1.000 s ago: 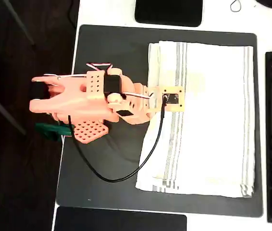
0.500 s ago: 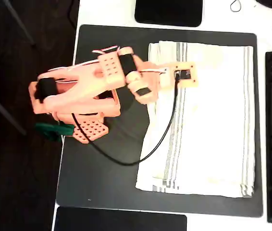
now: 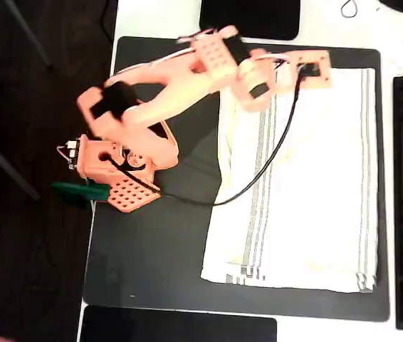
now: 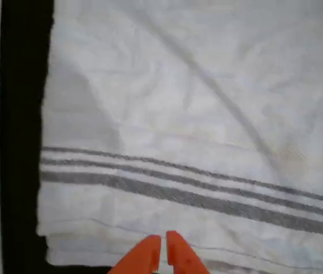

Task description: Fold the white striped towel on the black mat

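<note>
On the large matte black desk mat (image 3: 159,271) the thin white cloth towel with grey stripes (image 3: 308,206) lies flat. Our orange two-finger gripper (image 4: 162,245) hovers near its far left corner, tips apparently nearly together, empty. We should part them and pinch the hem.

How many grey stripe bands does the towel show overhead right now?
2. On the white striped towel, one band runs down its left part, partly under the arm; the other band runs along its right edge.
</note>
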